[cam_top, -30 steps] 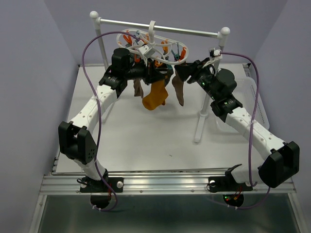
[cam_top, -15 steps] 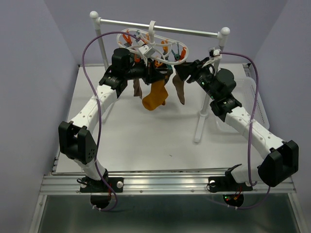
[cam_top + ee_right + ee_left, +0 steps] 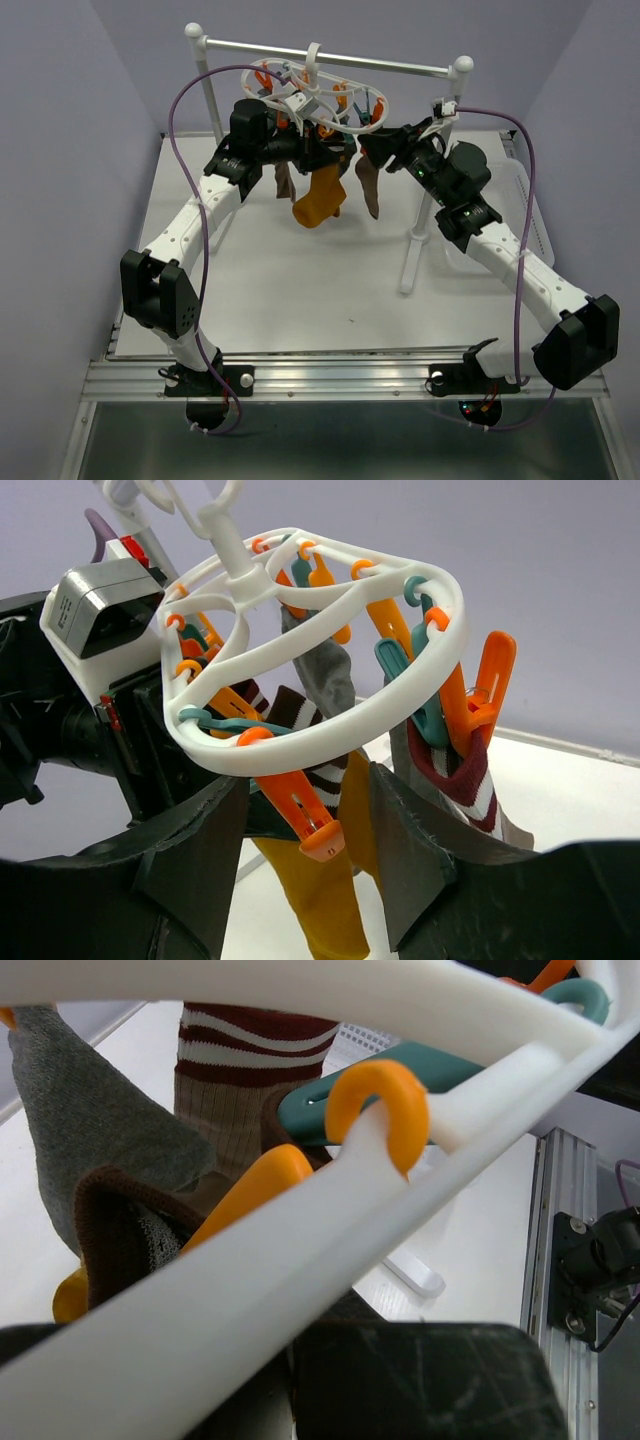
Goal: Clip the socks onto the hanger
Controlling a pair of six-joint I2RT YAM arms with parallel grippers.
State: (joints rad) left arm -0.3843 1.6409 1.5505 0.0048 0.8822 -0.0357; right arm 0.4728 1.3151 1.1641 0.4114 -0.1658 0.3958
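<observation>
The white oval hanger [image 3: 262, 88] hangs by its hook from the rack's crossbar, with orange and teal clips round it. Below it hang several socks: a mustard one [image 3: 320, 200], a brown one [image 3: 284, 181] and a striped one [image 3: 368, 188]. My left gripper [image 3: 305, 150] is shut just under the ring [image 3: 300, 1260]; the ring hides whether it holds anything. Beside it hang a striped sock [image 3: 240, 1080] and a grey sock [image 3: 90, 1130]. My right gripper [image 3: 308, 775] is open under the ring's near side. An orange clip [image 3: 300, 805] hangs between its fingers, touching neither.
The white two-post rack [image 3: 410, 240] stands across the back of the table, its right post close to my right arm. A white basket [image 3: 530, 220] lies at the table's right edge. The left arm's camera housing [image 3: 95, 610] sits just behind the ring.
My right gripper's jaws have spread a little wider and the arm has edged back from the hanger. The left arm and the socks have stayed put.
</observation>
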